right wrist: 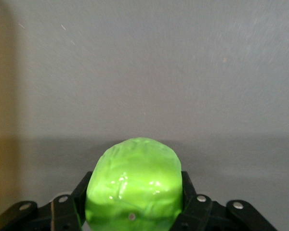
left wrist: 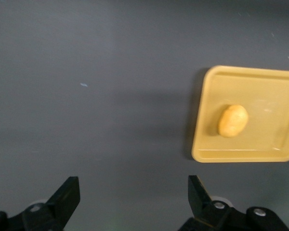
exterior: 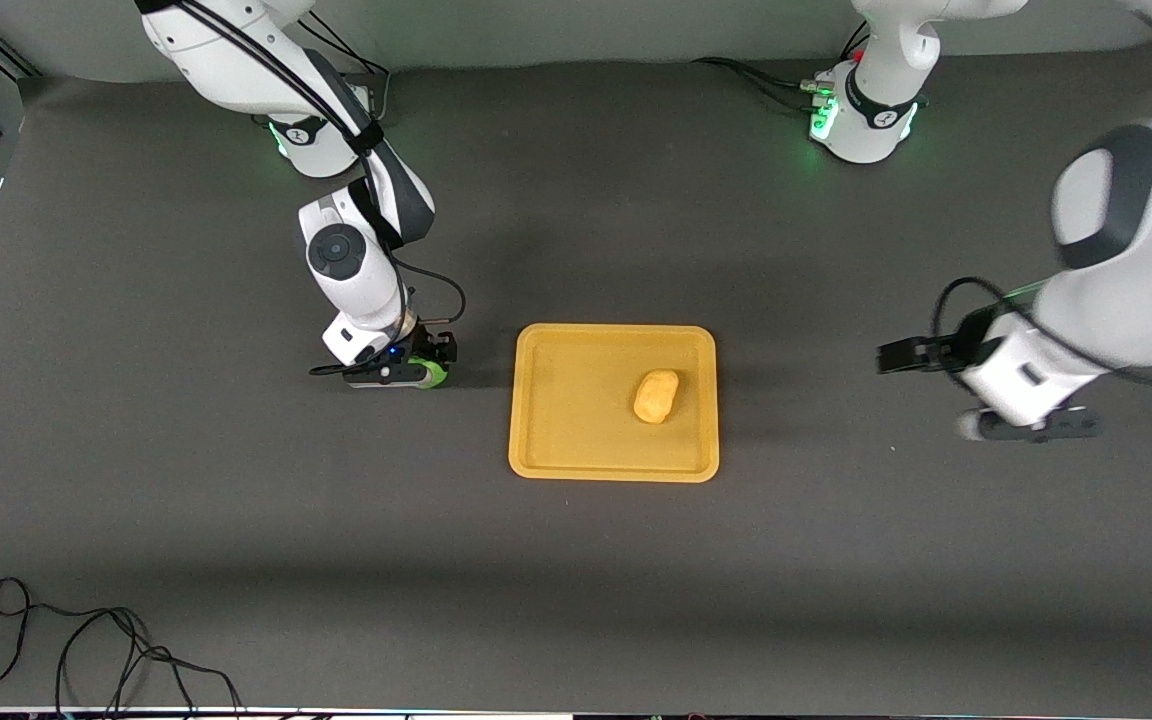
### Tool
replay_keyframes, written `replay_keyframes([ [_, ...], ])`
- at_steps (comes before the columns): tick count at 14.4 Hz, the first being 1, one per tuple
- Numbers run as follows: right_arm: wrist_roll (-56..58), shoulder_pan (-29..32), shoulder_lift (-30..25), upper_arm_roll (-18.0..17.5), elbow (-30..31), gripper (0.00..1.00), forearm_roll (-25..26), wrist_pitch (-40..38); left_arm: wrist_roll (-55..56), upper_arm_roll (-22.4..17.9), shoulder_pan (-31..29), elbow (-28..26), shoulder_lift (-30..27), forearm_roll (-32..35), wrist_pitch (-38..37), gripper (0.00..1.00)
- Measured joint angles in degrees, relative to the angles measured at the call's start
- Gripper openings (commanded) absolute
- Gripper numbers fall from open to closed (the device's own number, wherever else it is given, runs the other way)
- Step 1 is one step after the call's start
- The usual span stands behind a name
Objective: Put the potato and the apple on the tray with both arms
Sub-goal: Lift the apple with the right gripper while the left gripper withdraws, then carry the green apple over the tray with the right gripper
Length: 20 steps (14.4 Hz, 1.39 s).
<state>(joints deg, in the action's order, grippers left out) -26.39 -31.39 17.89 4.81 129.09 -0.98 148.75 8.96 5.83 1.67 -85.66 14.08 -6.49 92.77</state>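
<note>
1. Resting on the flat rectangular yellow-orange plastic tray (exterior: pixel 576 440), the small oval yellow-orange potato (exterior: pixel 656 396) lay toward the tray's left-arm end, so that half of the job looked done.
2. The small bright green, faintly ridged apple (right wrist: pixel 132 185) was not yet on the tray; it sat between the black fingers (right wrist: pixel 74 197) of the right claw (exterior: pixel 414 372), which was closed on it.
3. In the front view the right claw was low at the dark grey bench (exterior: pixel 236 520), just beside the tray's short edge at the right arm's end, with only a sliver of green showing beneath the wrist.
4. Whether the apple was touching the bench or lifted slightly clear could not be told, though the right wrist view, with the bench so close under it, suggested it was at most barely raised.
5. The left claw (left wrist: pixel 135 204) stood open and empty, its fingers spread wide, over bare bench well apart from the tray at the left arm's end; the left arm was drawing back from the tray.
6. Seen from the left wrist, the tray and potato lay some way off, with nothing between the fingers.
7. What remained, by my reading, was for the right arm to carry the apple over the low rim, set it on the bare part of the tray clear of the potato, and let go.
</note>
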Motion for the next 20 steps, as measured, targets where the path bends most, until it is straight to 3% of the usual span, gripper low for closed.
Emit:
replay_keyframes([
  [4,1.1,0.4,-7.5,1.9,-15.6,0.42,0.0,-28.4,-7.4,-0.1,-3.2,-1.7,-4.8,4.3,-0.4,1.0],
  [7,1.2,0.5,-9.5,2.2,-29.0,0.42,0.0,-42.5,-11.5,-0.3,-6.1,-6.6,-9.2,4.4,1.0,1.0],
  [10,0.6,-0.5,-7.4,1.6,-38.0,0.42,-0.1,-45.8,-11.9,0.0,-6.2,-15.8,-13.9,5.8,8.3,1.0],
  [12,-3.1,-3.2,-3.0,1.3,-44.1,0.42,-0.1,-47.9,-12.2,0.1,-6.2,-20.4,-16.7,6.0,10.6,1.0],
  [17,-20.1,-12.5,12.6,-0.1,-62.8,0.42,-0.1,-52.7,-12.5,0.4,-6.2,-22.3,-18.3,6.1,11.6,1.0],
  [20,-25.5,-15.3,20.1,-0.8,-68.4,0.42,-0.1,-49.9,-12.6,0.4,-6.2,-22.7,-18.3,6.1,12.4,1.0],
])
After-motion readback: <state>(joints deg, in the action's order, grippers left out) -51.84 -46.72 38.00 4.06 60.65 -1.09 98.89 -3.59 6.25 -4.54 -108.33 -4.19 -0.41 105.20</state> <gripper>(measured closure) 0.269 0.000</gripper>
